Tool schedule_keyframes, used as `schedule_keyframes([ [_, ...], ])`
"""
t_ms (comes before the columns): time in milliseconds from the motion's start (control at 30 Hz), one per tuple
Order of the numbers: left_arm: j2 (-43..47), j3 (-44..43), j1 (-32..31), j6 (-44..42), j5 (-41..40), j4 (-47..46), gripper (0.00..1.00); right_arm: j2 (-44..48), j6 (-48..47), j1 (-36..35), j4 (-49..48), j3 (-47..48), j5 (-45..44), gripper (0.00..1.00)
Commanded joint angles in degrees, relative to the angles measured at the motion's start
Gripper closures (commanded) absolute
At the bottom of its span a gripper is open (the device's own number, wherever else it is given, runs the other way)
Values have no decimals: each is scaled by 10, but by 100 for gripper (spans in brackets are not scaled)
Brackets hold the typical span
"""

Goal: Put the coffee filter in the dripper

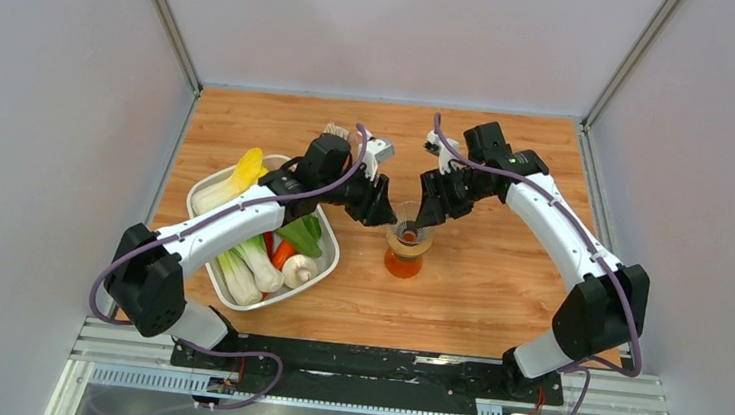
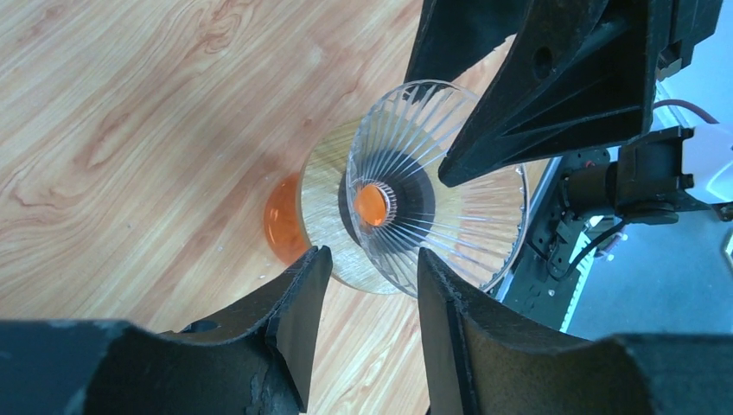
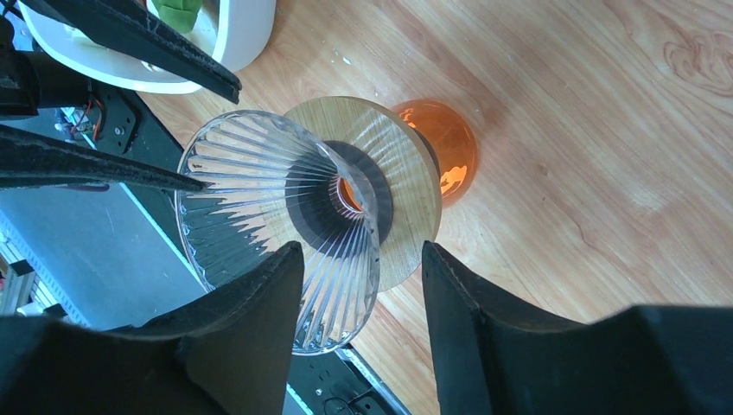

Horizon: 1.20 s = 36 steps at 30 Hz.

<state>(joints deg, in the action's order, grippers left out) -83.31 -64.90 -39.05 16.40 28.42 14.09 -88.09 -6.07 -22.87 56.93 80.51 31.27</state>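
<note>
Worktop [image 1: 498, 279]: pale wood, walled on three sides, and we list everything below as standing on or over it. Left arm [image 1: 232, 218] and right arm [image 1: 562, 230]: both reach inward and meet near the middle. Tray [image 1: 332, 257]: white, on the left side under the left arm, filled with vegetables [image 1: 258, 263]. Orange vessel [image 1: 404, 263]: upright at mid-worktop, carrying the dripper. Dripper [image 1: 407, 214]: clear ribbed cone on a tan wooden collar [image 3: 406, 173], long axis vertical, mouth up. Both wrist views look straight down its ribs to the orange below, so we judge it bare of paper. Left claw [image 2: 373, 258]: released, fingers apart with the dripper's rim between them, on its left. Right claw [image 3: 361, 251]: likewise released and holding nothing, just beside the rim on its right. We count the two as equally near, with the dripper between them. Pale item [image 1: 335, 126]: at the far side behind the left arm, partly hidden. Coffee filter: it is in that pale stack, beyond the left claw, and beyond and to the left of the right claw.
</note>
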Motion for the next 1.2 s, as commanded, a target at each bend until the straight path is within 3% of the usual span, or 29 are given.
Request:
schedule_keyframes([
  [0,26,-11,-4,12,24,-20,47,16,3,7,1,23,21,42],
  [400,61,1,0,33,39,-77,38,32,-19,50,6,55,77,20],
  [633,94,-36,35,-4,22,-40,35,41,-40,85,-5,121,79,1],
  [833,126,-75,103,-44,-10,35,34,65,-51,96,-38,156,24,0],
  [1000,124,-115,198,-64,-33,92,34,112,-35,99,-82,123,-35,0],
  [1167,93,-134,273,-66,-60,128,48,159,0,101,-117,70,-79,0],
])
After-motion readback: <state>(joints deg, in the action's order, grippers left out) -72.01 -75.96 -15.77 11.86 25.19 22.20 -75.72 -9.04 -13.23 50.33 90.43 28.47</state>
